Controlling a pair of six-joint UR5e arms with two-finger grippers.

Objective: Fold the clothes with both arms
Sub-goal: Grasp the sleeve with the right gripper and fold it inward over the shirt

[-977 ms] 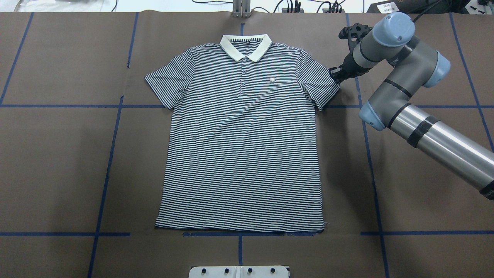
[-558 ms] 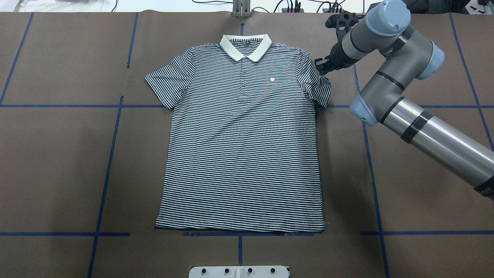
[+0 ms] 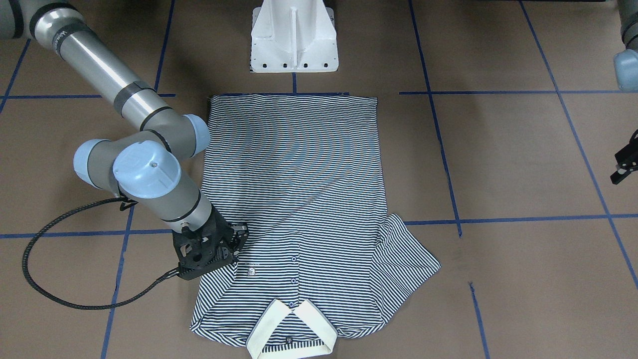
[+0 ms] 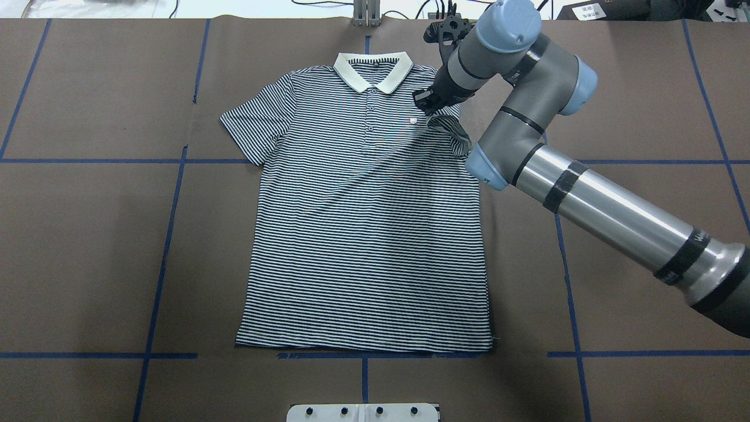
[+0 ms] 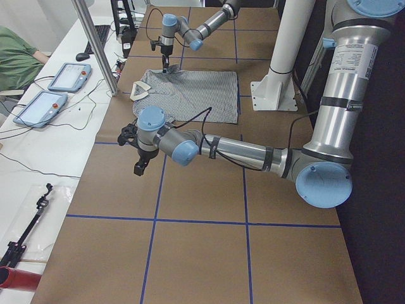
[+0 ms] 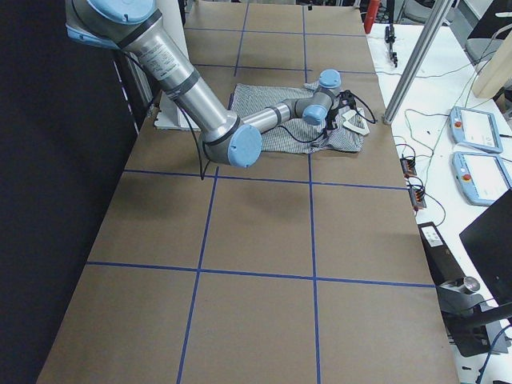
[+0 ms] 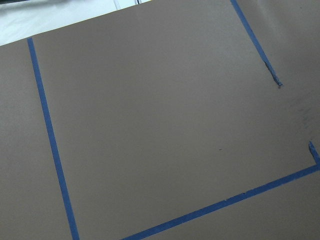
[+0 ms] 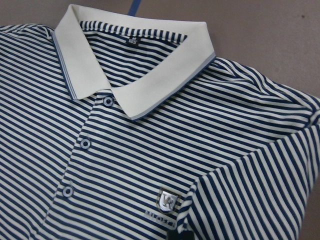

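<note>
The striped polo shirt (image 4: 363, 234) lies flat, front up, with its cream collar (image 4: 373, 70) at the far side. My right gripper (image 4: 426, 104) is shut on the shirt's right-hand sleeve (image 4: 451, 128) and holds it folded in over the chest, just by the small logo (image 8: 166, 199). In the front-facing view this gripper (image 3: 219, 252) is low over the shirt (image 3: 299, 174). The other sleeve (image 4: 252, 126) lies spread out. My left gripper (image 3: 624, 169) hovers over bare table far from the shirt; I cannot tell whether it is open or shut.
The brown paper table cover (image 7: 150, 125) carries a grid of blue tape lines (image 4: 164, 258). The white pedestal base (image 3: 294, 40) stands at the shirt's hem side. A black cable (image 3: 50, 279) loops from my right wrist over the table. Teach pendants (image 5: 66, 76) lie on the side bench.
My right gripper has moved left from the shirt's outer edge over the chest, carrying the sleeve with it, so the sleeve now lies folded inward.
</note>
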